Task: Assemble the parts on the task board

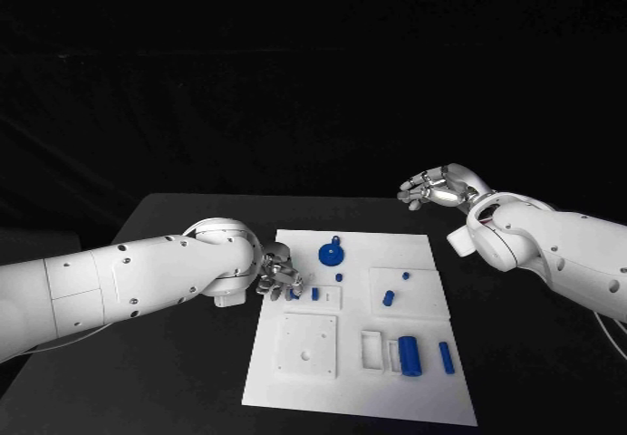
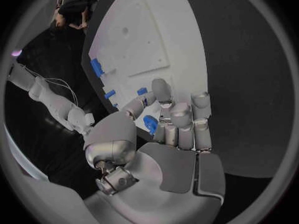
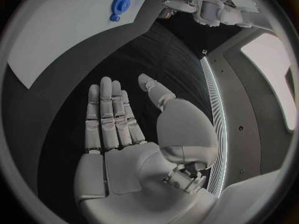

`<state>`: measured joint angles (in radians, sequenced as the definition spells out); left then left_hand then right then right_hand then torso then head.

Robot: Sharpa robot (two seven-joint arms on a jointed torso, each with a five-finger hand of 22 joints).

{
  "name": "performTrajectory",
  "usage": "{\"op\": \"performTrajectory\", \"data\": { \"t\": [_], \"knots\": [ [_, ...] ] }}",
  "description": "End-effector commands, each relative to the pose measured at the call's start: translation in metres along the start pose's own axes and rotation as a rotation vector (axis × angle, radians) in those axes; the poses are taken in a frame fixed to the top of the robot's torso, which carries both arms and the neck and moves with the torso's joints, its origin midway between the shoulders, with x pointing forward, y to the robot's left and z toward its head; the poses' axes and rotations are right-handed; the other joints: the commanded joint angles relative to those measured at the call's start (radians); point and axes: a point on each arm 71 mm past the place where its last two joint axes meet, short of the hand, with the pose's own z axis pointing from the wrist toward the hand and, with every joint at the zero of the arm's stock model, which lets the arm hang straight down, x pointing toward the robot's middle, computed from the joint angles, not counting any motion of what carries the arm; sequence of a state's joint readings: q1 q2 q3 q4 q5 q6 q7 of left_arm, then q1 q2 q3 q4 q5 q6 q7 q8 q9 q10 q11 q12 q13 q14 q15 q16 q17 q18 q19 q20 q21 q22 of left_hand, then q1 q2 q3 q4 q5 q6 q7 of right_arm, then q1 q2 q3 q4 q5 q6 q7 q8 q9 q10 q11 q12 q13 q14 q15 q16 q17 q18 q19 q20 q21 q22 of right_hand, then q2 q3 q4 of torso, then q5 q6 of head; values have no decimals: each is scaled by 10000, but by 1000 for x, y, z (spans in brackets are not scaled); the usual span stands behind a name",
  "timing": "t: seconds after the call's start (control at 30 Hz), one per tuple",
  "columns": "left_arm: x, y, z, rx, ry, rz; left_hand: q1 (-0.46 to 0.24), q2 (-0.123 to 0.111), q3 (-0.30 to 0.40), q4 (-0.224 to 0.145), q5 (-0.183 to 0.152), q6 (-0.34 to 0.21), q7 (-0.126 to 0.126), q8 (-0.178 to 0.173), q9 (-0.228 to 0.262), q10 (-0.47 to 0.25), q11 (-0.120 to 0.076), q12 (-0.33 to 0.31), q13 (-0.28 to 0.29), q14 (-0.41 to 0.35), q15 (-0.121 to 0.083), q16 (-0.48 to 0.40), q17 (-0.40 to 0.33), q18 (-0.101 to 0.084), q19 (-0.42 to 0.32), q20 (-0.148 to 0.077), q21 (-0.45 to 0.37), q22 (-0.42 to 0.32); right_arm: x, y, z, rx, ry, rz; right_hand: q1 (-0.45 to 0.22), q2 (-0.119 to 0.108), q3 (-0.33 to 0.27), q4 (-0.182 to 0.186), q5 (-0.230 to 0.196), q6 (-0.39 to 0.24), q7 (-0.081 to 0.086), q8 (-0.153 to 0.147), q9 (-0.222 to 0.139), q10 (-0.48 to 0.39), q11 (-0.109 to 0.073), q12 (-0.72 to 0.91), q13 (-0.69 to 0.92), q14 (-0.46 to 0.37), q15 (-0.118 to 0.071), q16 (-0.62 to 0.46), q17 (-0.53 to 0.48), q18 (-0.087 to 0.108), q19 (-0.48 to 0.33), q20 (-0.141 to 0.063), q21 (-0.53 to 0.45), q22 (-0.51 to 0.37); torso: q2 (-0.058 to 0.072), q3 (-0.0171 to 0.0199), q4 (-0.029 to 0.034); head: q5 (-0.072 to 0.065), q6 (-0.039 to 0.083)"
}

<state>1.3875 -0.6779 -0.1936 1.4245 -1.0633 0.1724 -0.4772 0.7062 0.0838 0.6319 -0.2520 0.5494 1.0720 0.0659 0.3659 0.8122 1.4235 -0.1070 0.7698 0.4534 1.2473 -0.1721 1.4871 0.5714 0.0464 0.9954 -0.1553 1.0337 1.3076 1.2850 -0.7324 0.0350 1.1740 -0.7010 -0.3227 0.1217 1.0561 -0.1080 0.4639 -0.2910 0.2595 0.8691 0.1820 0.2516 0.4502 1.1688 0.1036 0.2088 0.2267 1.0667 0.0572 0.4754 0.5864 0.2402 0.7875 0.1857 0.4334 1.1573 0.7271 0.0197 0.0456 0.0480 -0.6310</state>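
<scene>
The white task board (image 1: 352, 381) lies in the middle of the black table. On it are a round blue part with a tab (image 1: 333, 254), a thick blue cylinder (image 1: 409, 353), a thin blue rod (image 1: 447, 357) and small blue pegs (image 1: 388, 297). My left hand (image 1: 277, 276) hangs at the board's left edge, fingers curled down over a small blue part (image 2: 150, 124); I cannot tell whether they grip it. Another small blue piece (image 1: 313, 293) stands just beside the fingertips. My right hand (image 1: 438, 190) is raised past the board's far right corner, fingers (image 3: 109, 114) straight and apart, holding nothing.
White raised blocks sit on the board: a square plate with holes (image 1: 307, 344), a slotted block (image 1: 372, 350) and a flat square (image 1: 408, 292). Bare black table (image 1: 170, 362) surrounds the board. The round blue part (image 3: 120, 4) lies to the left of my right hand.
</scene>
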Motion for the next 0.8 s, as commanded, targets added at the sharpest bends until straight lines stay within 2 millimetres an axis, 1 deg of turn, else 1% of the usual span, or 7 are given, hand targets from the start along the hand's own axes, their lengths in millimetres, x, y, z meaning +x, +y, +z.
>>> {"op": "performTrajectory", "data": {
  "t": [0.03,0.1,0.2,0.3,0.37,0.8],
  "knots": [
    [11,-1,3,-49,594,-38,26,199,22,111,-213,1782,-719,47,10,-39,4,36,14,337,-386,-13,13,43,-21,-1148,32,65,1,2,0,-133,93,-30,38,40,61,-4,66,42,28,57,-12,63,-22,-59,-12,24,24,-54,16,185,-14,39,-39,17,2,0,-10,4,-2],
    [11,-1,3,-47,602,-55,-13,192,24,157,-273,1785,-718,47,18,-43,6,44,22,336,-384,-14,19,44,-23,-1148,34,66,1,2,0,-133,95,-30,38,41,62,-4,67,42,28,58,-13,64,-22,-60,-12,24,25,-55,17,185,-14,40,-40,17,1,2,-9,6,4],
    [11,-2,3,-28,612,-70,-117,149,30,312,-625,1794,-722,45,45,-51,8,74,51,340,-382,-16,43,53,-33,-1154,39,69,1,2,0,-139,101,-27,39,40,63,-4,67,43,28,58,-14,65,-22,-62,-13,24,25,-57,18,186,-14,41,-41,18,3,4,-6,4,2],
    [11,-2,3,-14,596,-89,-156,120,34,384,-815,1802,-724,45,58,-56,10,89,66,342,-381,-16,57,57,-38,-1157,46,73,1,2,0,-133,100,-28,39,39,63,-4,67,42,28,59,-15,67,-22,-64,-13,24,25,-59,20,186,-15,41,-42,19,6,3,-8,9,-2],
    [11,-2,3,5,601,-88,-218,61,22,523,-1352,1809,-729,41,75,-60,10,110,88,341,-380,-17,75,65,-45,-1160,51,75,1,2,0,-133,97,-29,40,38,64,-4,68,42,28,59,-16,68,-22,-65,-14,24,25,-60,20,187,-15,42,-43,19,5,2,-8,8,-4],
    [12,-2,2,21,580,-81,-150,-15,74,479,-1388,1821,-734,43,88,-60,11,132,107,345,-380,-13,91,80,-58,-1169,59,82,1,2,0,-129,98,-29,41,35,66,-3,71,43,28,62,-21,75,-22,-76,-17,26,27,-68,27,189,-17,47,-50,24,5,-2,-6,0,-2]
  ]
}}
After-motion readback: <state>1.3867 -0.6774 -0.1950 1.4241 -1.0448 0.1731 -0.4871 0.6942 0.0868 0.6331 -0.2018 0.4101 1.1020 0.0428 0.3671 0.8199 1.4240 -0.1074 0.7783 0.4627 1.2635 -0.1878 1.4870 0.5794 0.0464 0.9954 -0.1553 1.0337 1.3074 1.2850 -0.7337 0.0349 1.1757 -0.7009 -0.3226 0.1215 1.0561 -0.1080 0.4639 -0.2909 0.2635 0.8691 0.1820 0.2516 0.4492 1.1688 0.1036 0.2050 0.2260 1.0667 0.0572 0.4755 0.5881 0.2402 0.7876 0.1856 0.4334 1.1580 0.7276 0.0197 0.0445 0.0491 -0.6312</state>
